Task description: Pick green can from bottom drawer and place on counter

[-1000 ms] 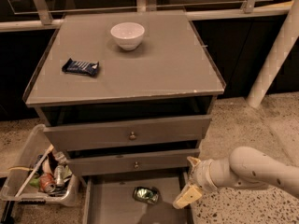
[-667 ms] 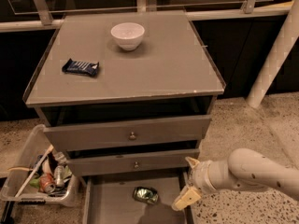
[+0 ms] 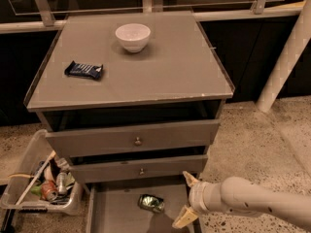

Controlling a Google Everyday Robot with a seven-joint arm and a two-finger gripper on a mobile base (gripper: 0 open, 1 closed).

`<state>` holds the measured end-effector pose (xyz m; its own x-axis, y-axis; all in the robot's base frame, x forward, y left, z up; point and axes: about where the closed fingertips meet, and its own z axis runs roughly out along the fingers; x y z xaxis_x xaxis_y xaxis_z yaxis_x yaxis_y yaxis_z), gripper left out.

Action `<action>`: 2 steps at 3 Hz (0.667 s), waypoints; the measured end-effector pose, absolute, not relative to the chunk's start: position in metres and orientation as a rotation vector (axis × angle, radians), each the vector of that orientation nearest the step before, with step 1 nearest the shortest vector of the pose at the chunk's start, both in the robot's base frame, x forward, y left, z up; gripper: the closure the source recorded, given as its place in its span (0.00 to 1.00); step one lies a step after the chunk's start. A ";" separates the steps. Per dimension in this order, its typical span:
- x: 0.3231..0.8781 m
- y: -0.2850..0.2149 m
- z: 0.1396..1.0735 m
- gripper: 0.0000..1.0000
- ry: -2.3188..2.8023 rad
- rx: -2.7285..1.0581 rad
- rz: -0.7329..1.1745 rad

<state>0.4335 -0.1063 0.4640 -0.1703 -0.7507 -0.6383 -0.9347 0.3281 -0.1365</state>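
Note:
The green can [image 3: 151,203] lies on its side on the grey floor of the pulled-out bottom drawer [image 3: 114,215], near the drawer's right half. My gripper [image 3: 186,199] hangs at the drawer's right edge, just right of the can and apart from it. Its two pale fingers [image 3: 185,217] are spread wide, one above and one below, with nothing between them. The white arm runs off to the lower right. Above, the counter [image 3: 160,72] is a flat grey top with a thin pale rim.
A white bowl [image 3: 132,36] and a dark blue snack bar [image 3: 84,70] rest on the counter. Two shut drawer fronts with round knobs [image 3: 138,141] sit above the open drawer. A clear bin of trash [image 3: 46,186] stands on the floor at left. A white post [image 3: 286,57] rises at right.
The gripper and arm have moved lower; the can lies in the same spot in the drawer.

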 end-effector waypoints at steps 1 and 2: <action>0.444 -0.106 0.405 0.00 1.922 -1.501 0.343; 0.443 -0.105 0.405 0.00 1.930 -1.506 0.332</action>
